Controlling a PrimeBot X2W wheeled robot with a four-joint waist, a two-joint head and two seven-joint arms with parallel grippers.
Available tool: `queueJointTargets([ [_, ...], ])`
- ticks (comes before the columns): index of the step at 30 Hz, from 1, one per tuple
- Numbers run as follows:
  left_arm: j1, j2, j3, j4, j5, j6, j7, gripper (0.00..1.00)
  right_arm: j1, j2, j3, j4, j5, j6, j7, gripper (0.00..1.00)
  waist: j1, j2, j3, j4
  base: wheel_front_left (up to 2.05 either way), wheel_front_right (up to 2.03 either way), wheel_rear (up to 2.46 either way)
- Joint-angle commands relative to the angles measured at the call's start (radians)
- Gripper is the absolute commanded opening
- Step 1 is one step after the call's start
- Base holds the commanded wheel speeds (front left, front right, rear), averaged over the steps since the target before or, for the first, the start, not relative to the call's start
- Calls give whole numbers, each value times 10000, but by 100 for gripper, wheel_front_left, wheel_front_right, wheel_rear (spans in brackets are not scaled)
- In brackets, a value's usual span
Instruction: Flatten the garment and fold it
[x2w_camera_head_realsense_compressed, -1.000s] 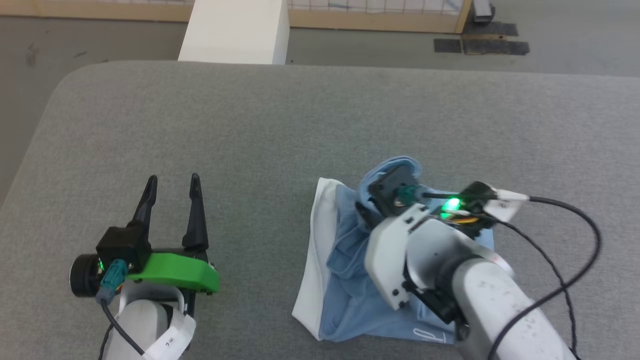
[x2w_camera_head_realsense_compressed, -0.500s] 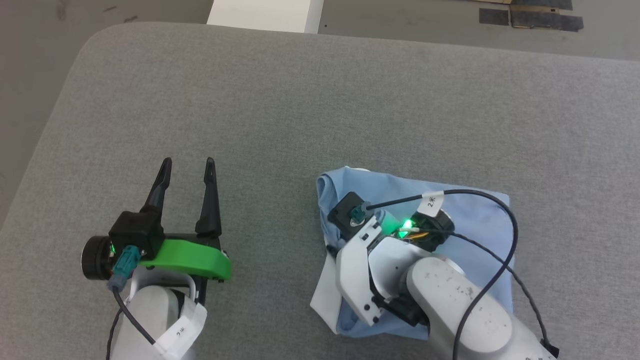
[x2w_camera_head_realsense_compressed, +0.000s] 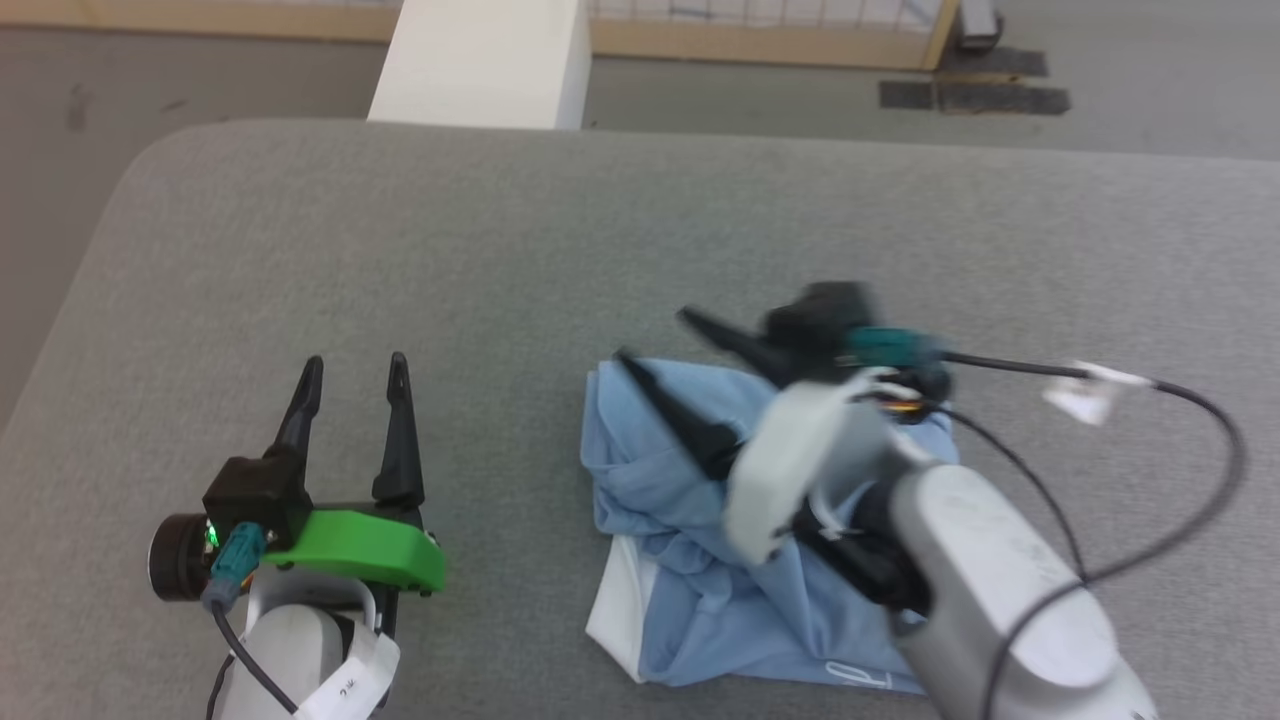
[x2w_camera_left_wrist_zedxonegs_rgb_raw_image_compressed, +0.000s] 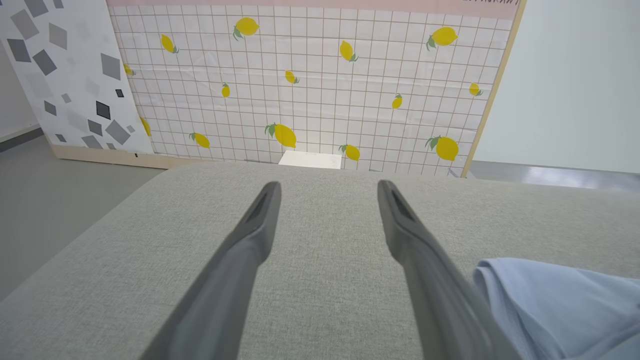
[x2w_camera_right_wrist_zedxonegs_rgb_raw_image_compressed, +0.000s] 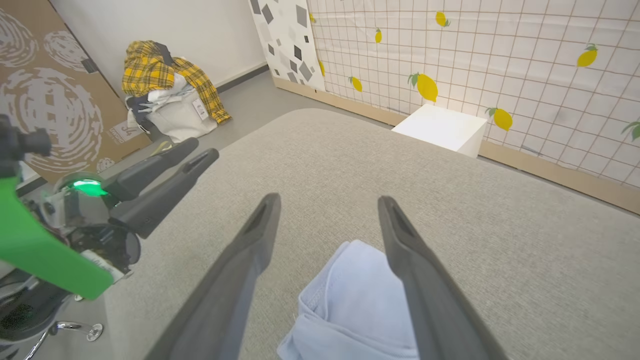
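Observation:
The light blue garment (x2w_camera_head_realsense_compressed: 690, 500) lies bunched on the grey table, with a white part (x2w_camera_head_realsense_compressed: 615, 605) showing at its near left corner and a small white logo at its near edge. My right gripper (x2w_camera_head_realsense_compressed: 655, 338) hovers over the garment's far left part, open and holding nothing, its fingers pointing far-left. In the right wrist view the gripper (x2w_camera_right_wrist_zedxonegs_rgb_raw_image_compressed: 328, 200) stands open above a rounded blue fold (x2w_camera_right_wrist_zedxonegs_rgb_raw_image_compressed: 350, 300). My left gripper (x2w_camera_head_realsense_compressed: 355, 362) rests open to the left, apart from the cloth. In the left wrist view the gripper (x2w_camera_left_wrist_zedxonegs_rgb_raw_image_compressed: 328, 187) has the garment (x2w_camera_left_wrist_zedxonegs_rgb_raw_image_compressed: 560, 305) at its right.
The grey padded table (x2w_camera_head_realsense_compressed: 560, 250) has a rounded far left corner and much free surface. A white box (x2w_camera_head_realsense_compressed: 480, 60) stands on the floor beyond its far edge. A lemon-patterned panel (x2w_camera_left_wrist_zedxonegs_rgb_raw_image_compressed: 320, 85) and a pile of clothes (x2w_camera_right_wrist_zedxonegs_rgb_raw_image_compressed: 165, 80) are farther off.
My right gripper has lifted off the garment and now shows open. A blue fold now covers the upper part of the white strip. The head camera shifted; the left arm has not moved.

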Motion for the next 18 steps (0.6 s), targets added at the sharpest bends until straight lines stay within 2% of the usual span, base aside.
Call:
queueJointTargets([
  [1, 115, -33, 40, 29, 7, -40, -40, 100, 395, -25, -398, -254, -121, -15, -301, 100, -1, 0, -457, -450, 0, 0, 0],
  [5, 269, -33, 155, 13, -18, -76, -40, 100, 1314, -41, -1951, -1111, -442, -15, -1197, 100, -1, 0, -680, -765, 0, 0, 0],
  [9, 363, -33, 248, 5, -35, -104, -40, 100, 2200, -36, -3299, -1642, -599, -15, -1621, 100, -1, 0, -803, -1039, 0, 0, 0],
  [15, 512, -33, 341, -73, -44, -119, -40, 100, 3210, -27, -4931, -1814, -607, -15, -1311, 100, -1, 0, -858, -1302, 0, 0, 0],
  [18, 573, -33, 350, -106, -59, -118, -40, 100, 3619, -24, -5461, -1634, -393, -15, -633, 100, -1, 0, -842, -1350, 0, 0, 0],
])
